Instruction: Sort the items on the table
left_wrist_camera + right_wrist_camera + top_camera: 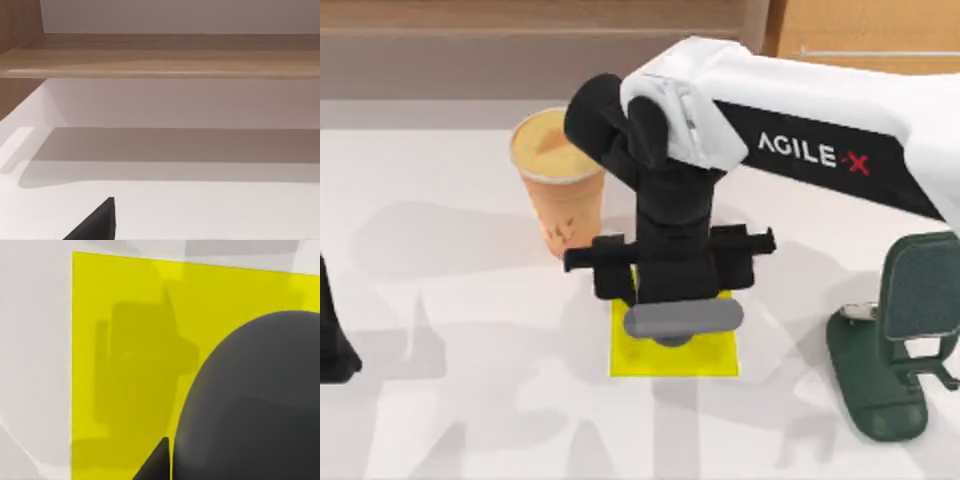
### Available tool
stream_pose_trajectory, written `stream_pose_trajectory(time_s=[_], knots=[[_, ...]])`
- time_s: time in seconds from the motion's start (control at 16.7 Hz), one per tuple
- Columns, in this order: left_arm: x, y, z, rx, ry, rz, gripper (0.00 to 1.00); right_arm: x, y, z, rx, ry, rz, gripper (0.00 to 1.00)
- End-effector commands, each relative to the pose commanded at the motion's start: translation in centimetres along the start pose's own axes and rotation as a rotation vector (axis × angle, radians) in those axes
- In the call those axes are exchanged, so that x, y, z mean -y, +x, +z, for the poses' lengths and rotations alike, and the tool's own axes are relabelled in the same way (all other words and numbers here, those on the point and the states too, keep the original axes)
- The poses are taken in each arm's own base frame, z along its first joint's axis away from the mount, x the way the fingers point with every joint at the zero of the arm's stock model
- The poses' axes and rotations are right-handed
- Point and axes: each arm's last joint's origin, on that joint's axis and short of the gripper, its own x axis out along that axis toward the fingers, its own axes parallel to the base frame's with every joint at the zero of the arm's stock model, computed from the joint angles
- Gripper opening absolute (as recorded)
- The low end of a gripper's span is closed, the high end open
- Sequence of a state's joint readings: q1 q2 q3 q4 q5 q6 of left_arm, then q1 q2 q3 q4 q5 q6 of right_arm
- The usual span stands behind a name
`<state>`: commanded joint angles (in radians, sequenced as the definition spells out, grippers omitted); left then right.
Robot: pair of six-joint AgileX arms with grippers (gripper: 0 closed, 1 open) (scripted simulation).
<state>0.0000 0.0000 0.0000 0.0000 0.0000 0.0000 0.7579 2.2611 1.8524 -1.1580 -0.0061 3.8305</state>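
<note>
My right gripper (672, 300) hangs over the flat yellow square (630, 358) near the table's middle, shut on the dark grey mouse (682, 320). In the right wrist view the mouse (255, 405) bulks just above the yellow square (130, 315), with one dark fingertip (157, 465) against its edge. The tall orange lidded cup (556, 185) stands upright just behind and left of the gripper. Nothing leans on the dark green stand (880, 390) at the right. My left gripper (332, 345) is parked at the far left edge.
The white table (450, 420) spreads wide at the front and left. A wooden cabinet (860, 30) runs along the back, and the left wrist view looks at its wooden ledge (160, 55). The right arm's white link (820, 120) spans the back right.
</note>
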Motion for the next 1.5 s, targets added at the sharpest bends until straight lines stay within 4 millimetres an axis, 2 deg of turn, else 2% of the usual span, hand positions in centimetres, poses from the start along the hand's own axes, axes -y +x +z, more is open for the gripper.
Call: stream_pose_trajectory(time_s=[0.18, 0.54, 1.02, 1.5], knots=[[0.0, 0.0, 0.0, 0.000, 0.000, 0.000, 1.00, -0.4, 1.7, -0.9, 0.016, 0.079, 0.012, 0.00], [0.0, 0.0, 0.0, 0.000, 0.000, 0.000, 1.00, -0.3, 1.6, -0.7, 0.017, 0.076, 0.014, 0.00], [0.0, 0.0, 0.0, 0.000, 0.000, 0.000, 1.00, -0.4, 2.7, -0.9, 0.016, 0.079, 0.012, 0.00], [0.0, 0.0, 0.0, 0.000, 0.000, 0.000, 1.00, -0.4, 2.7, -0.9, 0.016, 0.079, 0.012, 0.60]])
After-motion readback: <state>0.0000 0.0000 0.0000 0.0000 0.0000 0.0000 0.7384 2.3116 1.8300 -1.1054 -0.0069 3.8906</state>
